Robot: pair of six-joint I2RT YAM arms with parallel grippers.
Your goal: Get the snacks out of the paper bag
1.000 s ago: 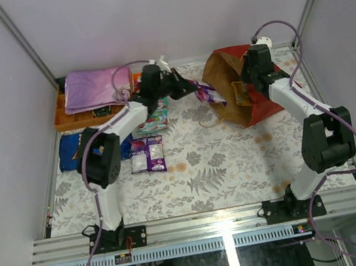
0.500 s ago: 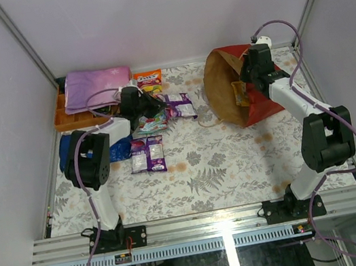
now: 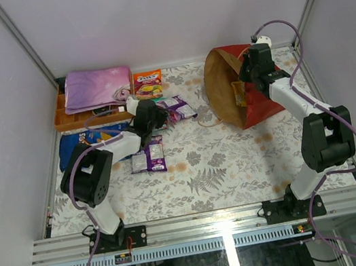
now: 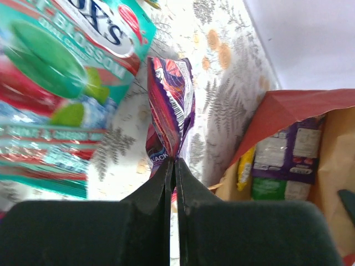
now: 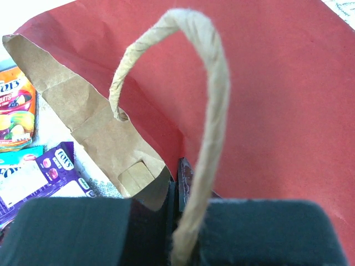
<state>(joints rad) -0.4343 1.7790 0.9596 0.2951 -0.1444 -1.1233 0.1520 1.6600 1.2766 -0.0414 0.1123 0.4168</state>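
Floral tablecloth (image 3: 225, 166), centre: left gripper (image 4: 172, 160) clenched on a purple packet (image 4: 171, 105) beside loose snacks (image 3: 149, 155). Upper right, the red paper bag (image 3: 263, 107) lies open, packets (image 4: 288, 149) inside, right gripper (image 5: 176, 169) pinching its rim. Upper left, an orange tray (image 3: 60, 118) holds a cloth (image 3: 95, 87).

Your left arm (image 3: 108, 148) and right arm (image 3: 295, 95) each had: white link shells, black joint housings, one lilac cable (image 3: 276, 22) looped outside, a black base plate (image 3: 117, 238). Your left gripper (image 4: 172, 166) and right gripper (image 5: 176, 169) showed black tapered fingers.
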